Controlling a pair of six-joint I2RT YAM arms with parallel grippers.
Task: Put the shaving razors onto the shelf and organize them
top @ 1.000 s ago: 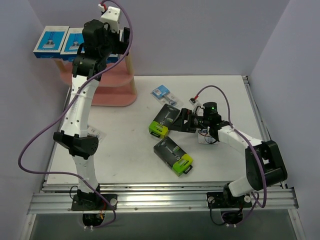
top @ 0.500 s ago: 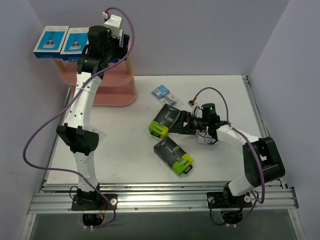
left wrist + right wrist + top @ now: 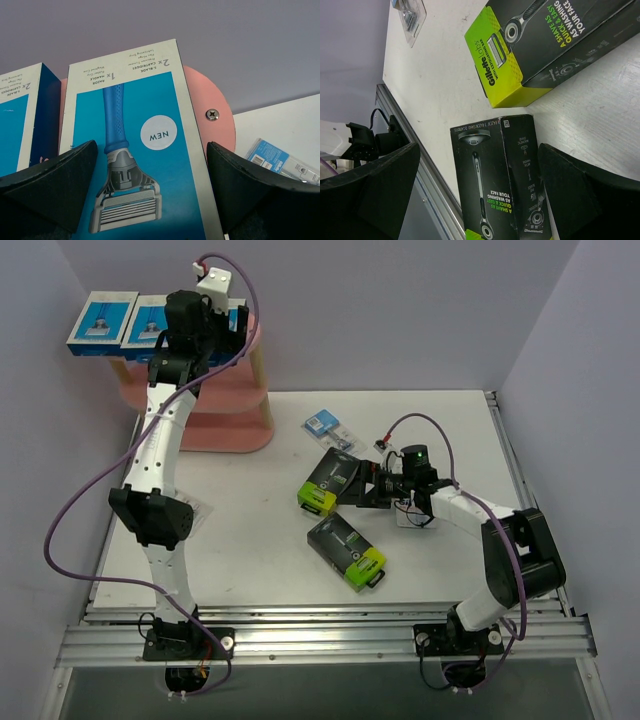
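Note:
The pink shelf [image 3: 228, 408] stands at the back left. Two blue-and-white razor boxes [image 3: 100, 324] [image 3: 148, 322] lie on its top board. A third [image 3: 140, 150] lies there under my left gripper [image 3: 212, 318], whose jaws are open and hover over it [image 3: 151, 145]. Two black boxes with lime-green ends lie mid-table [image 3: 328, 483] [image 3: 347, 552]. My right gripper [image 3: 356, 488] is open and empty, low over the table beside the upper one. In the right wrist view [image 3: 479, 150] the lower black box [image 3: 500, 180] shows between its fingers.
Blister packs lie behind the black boxes [image 3: 328, 426], by the left arm [image 3: 192, 506] and under the right arm [image 3: 410, 516]. One shows in the left wrist view [image 3: 280, 160]. Purple walls close in on three sides. A metal rail [image 3: 320, 640] runs along the near edge.
My left wrist has shifted slightly left over the shelf's top board. My right gripper has sunk slightly. The boxes have not moved.

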